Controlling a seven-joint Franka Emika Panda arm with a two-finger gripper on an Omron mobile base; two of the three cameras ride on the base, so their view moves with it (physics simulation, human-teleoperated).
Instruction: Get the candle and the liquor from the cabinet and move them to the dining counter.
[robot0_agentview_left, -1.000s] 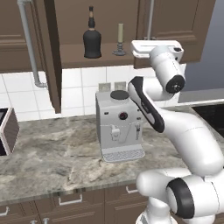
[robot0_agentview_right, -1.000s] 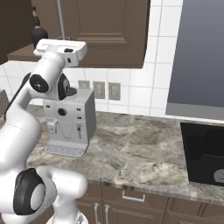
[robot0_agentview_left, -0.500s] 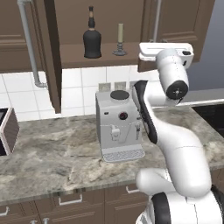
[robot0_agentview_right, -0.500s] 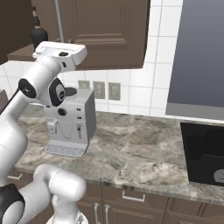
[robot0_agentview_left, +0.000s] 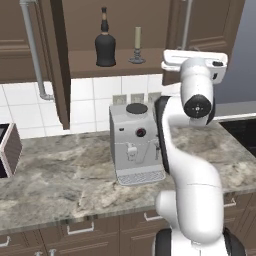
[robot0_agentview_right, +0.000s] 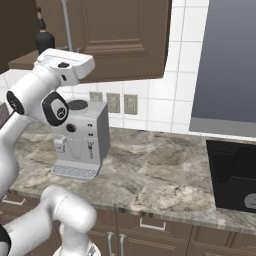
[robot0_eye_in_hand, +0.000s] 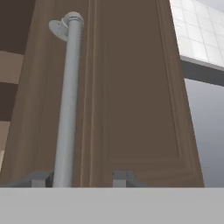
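I see the candle (robot0_agentview_left: 137, 45), a pale cream taper in a small grey metal holder, on the open shelf of the dark wooden cabinet (robot0_agentview_left: 115, 20). The squat black liquor (robot0_agentview_left: 105, 46) bottle stands just beside it, on its left. My gripper (robot0_eye_in_hand: 81, 178) is at the door's long silver bar handle (robot0_eye_in_hand: 68, 105); the jaws are apart, gripping nothing. Below, a grey coffee machine (robot0_agentview_left: 136, 142) sits on the veined marble table (robot0_agentview_left: 55, 175).
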